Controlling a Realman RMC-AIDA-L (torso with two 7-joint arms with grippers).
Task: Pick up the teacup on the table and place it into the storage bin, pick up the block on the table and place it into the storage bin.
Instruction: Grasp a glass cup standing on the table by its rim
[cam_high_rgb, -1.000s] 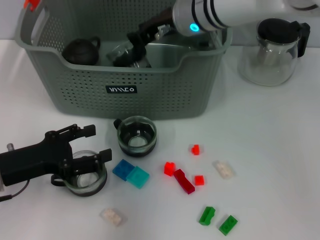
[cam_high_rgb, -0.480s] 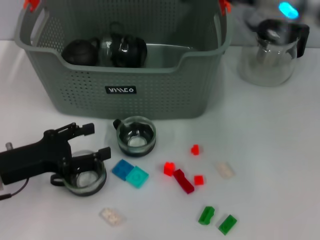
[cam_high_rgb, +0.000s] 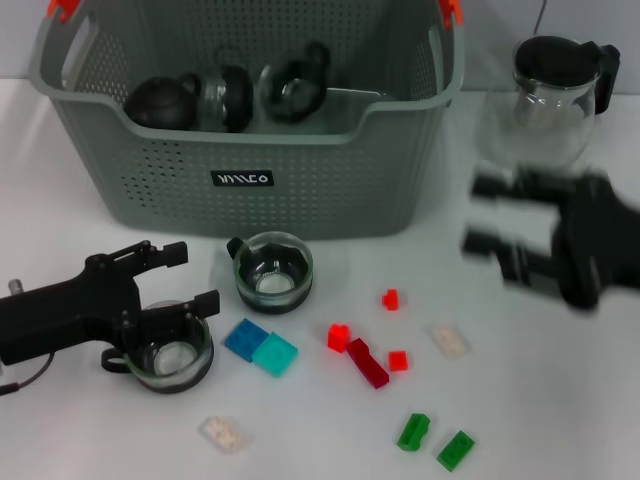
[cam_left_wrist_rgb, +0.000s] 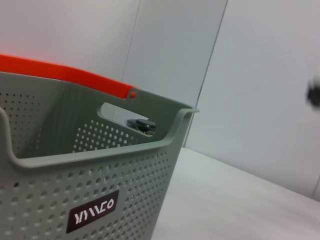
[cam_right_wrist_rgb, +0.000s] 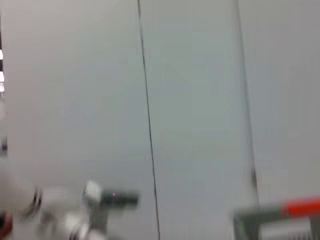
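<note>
The left gripper (cam_high_rgb: 165, 290) is open above a teacup (cam_high_rgb: 170, 350) on the table (cam_high_rgb: 560, 400). The right gripper (cam_high_rgb: 500, 230), fingers apart and empty, hangs above the table beside the storage bin (cam_high_rgb: 250, 180). A blue block (cam_high_rgb: 261, 347) lies near the teacup.

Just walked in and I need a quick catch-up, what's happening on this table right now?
A two-armed robot is clearing teacups and blocks into the grey storage bin, which already holds several dark cups. The left gripper sits low at the near left, open above a glass teacup on the table. A second teacup stands in front of the bin. The right gripper is in the air on the right, open and empty, in front of a glass teapot. Coloured blocks, like the blue block, lie scattered on the table.
</note>
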